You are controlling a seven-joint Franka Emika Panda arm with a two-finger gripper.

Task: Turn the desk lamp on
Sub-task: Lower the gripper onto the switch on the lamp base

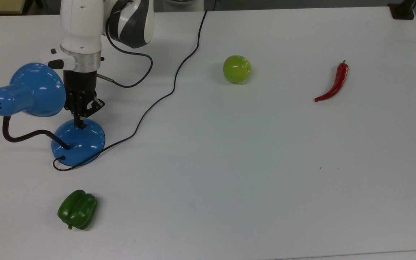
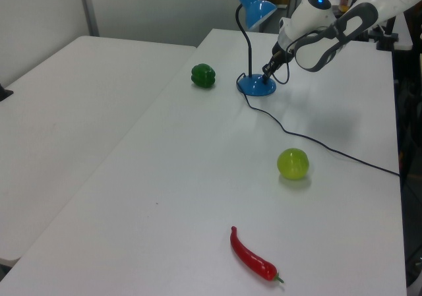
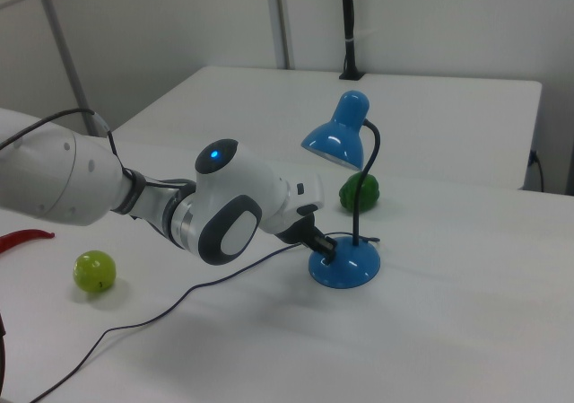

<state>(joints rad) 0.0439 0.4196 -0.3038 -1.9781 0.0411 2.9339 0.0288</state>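
Poised over the lamp (image 1: 45, 108) at the table's (image 1: 265, 162) nine o'clock edge in the top view, the gripper (image 1: 81, 124), fingers pressed together, met the base (image 1: 78, 142) at its twelve o'clock rim, where the switch sat. A short, straight downward push looked best, firm enough to click without tipping the lamp. No readable writing appeared.

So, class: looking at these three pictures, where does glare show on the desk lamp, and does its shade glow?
Top view: white glare spots on the desk lamp base and shade. Right view: the shade's underside looks dull, with no glow. Left view: a soft shadow lies under the lime.
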